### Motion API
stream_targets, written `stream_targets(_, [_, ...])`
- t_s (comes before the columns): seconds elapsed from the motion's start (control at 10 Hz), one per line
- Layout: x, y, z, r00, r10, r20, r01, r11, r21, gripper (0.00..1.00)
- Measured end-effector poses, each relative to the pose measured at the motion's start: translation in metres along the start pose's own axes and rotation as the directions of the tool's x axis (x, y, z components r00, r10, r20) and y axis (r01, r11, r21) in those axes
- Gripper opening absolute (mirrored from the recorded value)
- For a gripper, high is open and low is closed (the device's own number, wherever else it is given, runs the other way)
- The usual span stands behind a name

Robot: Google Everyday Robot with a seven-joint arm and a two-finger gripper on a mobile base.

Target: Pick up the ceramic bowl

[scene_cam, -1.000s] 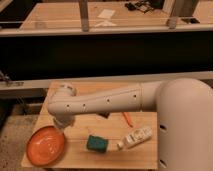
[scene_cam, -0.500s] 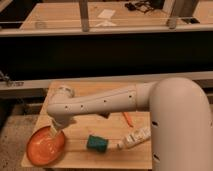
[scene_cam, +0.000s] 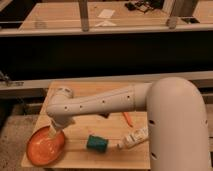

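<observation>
The ceramic bowl (scene_cam: 45, 148) is wide, shallow and orange, and lies at the front left corner of the wooden table (scene_cam: 107, 92). My white arm reaches in from the right across the table. My gripper (scene_cam: 56, 131) hangs down from the arm's left end, right over the bowl's far right rim. It covers part of that rim. I cannot tell if it touches the bowl.
A small teal sponge (scene_cam: 97, 143) lies right of the bowl near the front edge. A white bottle (scene_cam: 134, 138) lies on its side further right, and a thin orange item (scene_cam: 127, 118) lies behind it. Dark shelving and a rail stand behind the table.
The arm has moved down slightly. The gripper has stayed over the bowl's far rim. The bowl and other items have stayed put.
</observation>
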Motion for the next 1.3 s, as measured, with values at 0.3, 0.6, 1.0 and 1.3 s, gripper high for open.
stream_targets(0.3, [0.002,0.001,0.004,1.0,0.003,-0.003,-0.003,1.0,0.002,0.73])
stream_targets(0.6, [0.004,-0.001,0.009,1.0,0.003,-0.004,-0.003,1.0,0.01,0.73])
stream_targets(1.0, [0.008,-0.001,0.015,1.0,0.005,-0.002,-0.005,1.0,0.015,0.73])
stream_targets(1.3, [0.009,-0.001,0.02,1.0,0.008,-0.001,-0.008,1.0,0.021,0.73])
